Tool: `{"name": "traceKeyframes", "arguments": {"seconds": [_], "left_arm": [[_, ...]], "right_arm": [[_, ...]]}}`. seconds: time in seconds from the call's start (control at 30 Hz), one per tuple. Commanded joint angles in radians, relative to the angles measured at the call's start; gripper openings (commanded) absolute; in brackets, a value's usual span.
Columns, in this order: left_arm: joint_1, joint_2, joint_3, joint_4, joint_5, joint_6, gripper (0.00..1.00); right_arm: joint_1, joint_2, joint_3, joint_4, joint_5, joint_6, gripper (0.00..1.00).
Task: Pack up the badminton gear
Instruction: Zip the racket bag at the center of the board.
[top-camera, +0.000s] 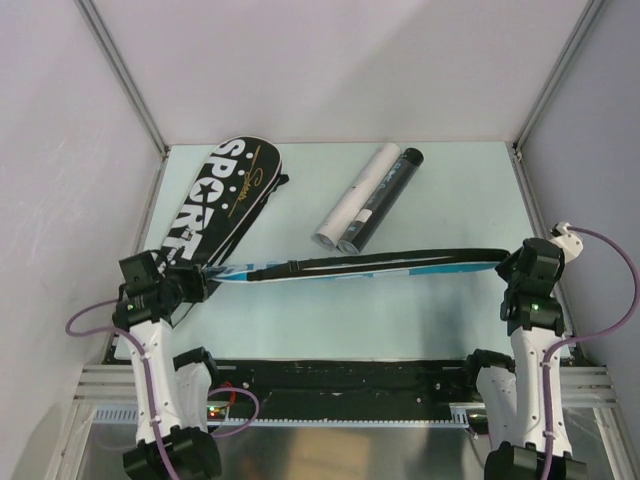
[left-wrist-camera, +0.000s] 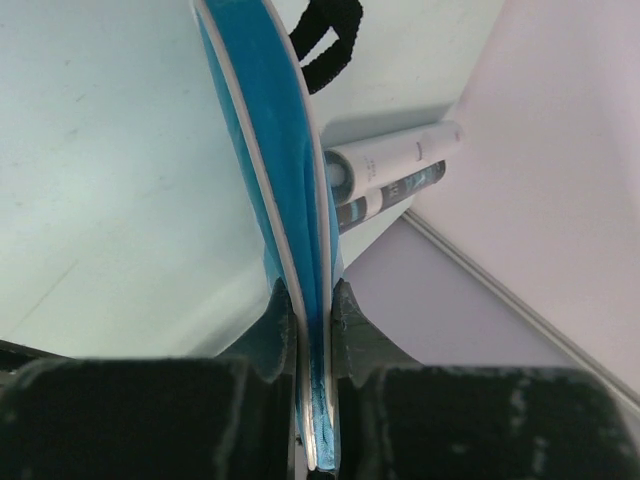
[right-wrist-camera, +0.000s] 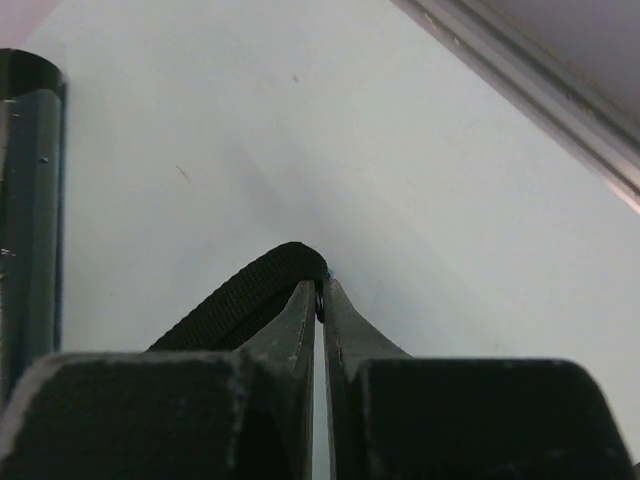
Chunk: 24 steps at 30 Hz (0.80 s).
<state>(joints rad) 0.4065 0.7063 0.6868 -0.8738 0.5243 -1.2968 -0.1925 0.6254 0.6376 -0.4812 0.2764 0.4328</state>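
Nearest the arm bases, the left end effector (left-wrist-camera: 315, 312) is clamped narrow on the edge of the blue racket cover (top-camera: 370, 264). The right end effector (right-wrist-camera: 320, 300) is pinched almost shut on the tip of the black strap (right-wrist-camera: 245, 295) at the cover's opposite end. Held at both ends, the cover stretches edge-up across the counter (top-camera: 330, 325), probably so that it stays taut for closing or carrying. Just behind the cover's middle lie the white tube (top-camera: 355, 195) and the black tube (top-camera: 387, 198), touching side by side. Behind the cover's left end, the black "SPORT" cover (top-camera: 215, 200) lies flat, not yet handled.
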Motion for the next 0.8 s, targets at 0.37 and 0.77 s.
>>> {"name": "traceKeyframes", "arguments": {"seconds": [0.37, 0.77], "left_arm": [[-0.01, -0.127, -0.084, 0.078, -0.341, 0.29, 0.98], [-0.047, 0.052, 0.117, 0.112, -0.415, 0.472, 0.98]], "right_arm": [[-0.205, 0.046, -0.031, 0.14, 0.069, 0.004, 0.29], [-0.141, 0.047, 0.026, -0.032, -0.118, 0.061, 0.75]]}}
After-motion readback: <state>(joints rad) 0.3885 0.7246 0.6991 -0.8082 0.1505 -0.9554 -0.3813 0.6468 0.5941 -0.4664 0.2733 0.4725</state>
